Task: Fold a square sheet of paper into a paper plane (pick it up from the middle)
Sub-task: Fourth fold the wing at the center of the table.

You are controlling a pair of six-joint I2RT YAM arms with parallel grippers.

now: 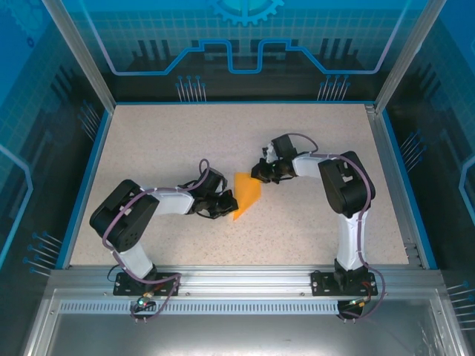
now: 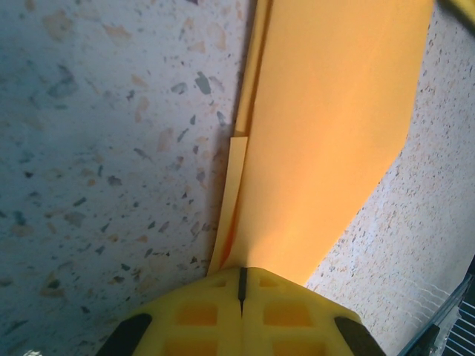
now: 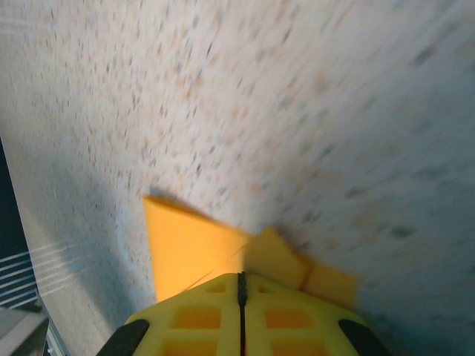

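The sheet of paper (image 1: 247, 194) is bright orange and already folded into an angular shape. It tapers to a point toward the near side of the table (image 1: 185, 133) and sits near the middle of the speckled tabletop, between the two arms.

In the left wrist view the paper (image 2: 334, 133) shows a long crease down its left edge, with a narrow strip of a second layer showing beside it. One slanted edge runs down its right side. In the right wrist view, the paper (image 3: 185, 248) shows as overlapping flaps with a pointed corner that throws a shadow on the tabletop.

The left claw (image 1: 225, 208) is closed on the paper's lower left edge, its yellow fingers (image 2: 200, 315) pressed together with the paper coming out between them. The right claw (image 1: 260, 174) is closed on the upper right corner, its yellow fingers (image 3: 286, 315) likewise meeting over the paper.

A blue rim (image 1: 83, 185) borders the tabletop.
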